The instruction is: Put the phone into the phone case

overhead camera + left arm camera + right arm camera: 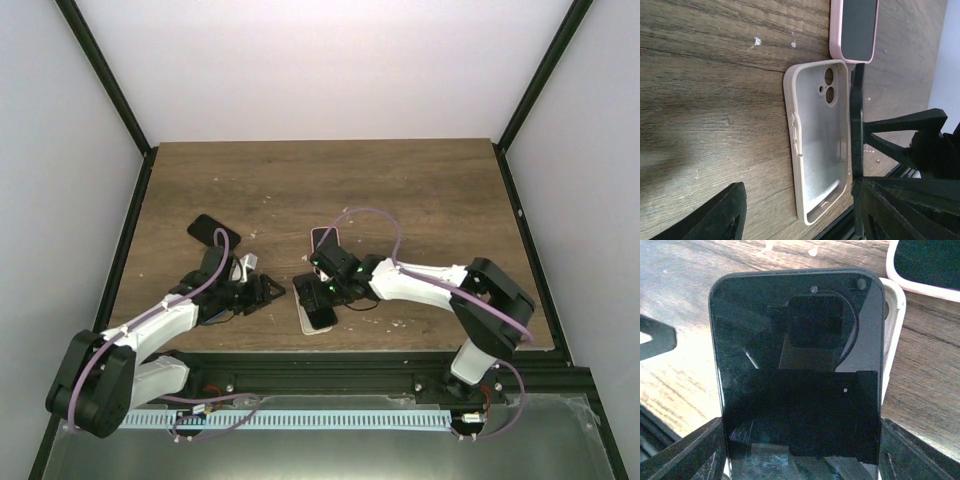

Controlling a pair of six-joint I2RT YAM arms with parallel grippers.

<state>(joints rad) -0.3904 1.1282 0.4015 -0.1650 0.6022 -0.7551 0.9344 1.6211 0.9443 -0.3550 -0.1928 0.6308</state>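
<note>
Matt brown wood-grain tabletop (715, 100). The phone (800, 390) has a glossy black face, reflective and finely scratched. The pale phone case (817, 150) looks like smooth matt plastic.

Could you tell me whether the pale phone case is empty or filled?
Empty: the case lies bare inside; the right gripper holds the phone on edge by its rim.

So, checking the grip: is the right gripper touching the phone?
Touching. The right wrist view shows the phone pressed between the fingers of the right gripper, no gap on either side.
</note>
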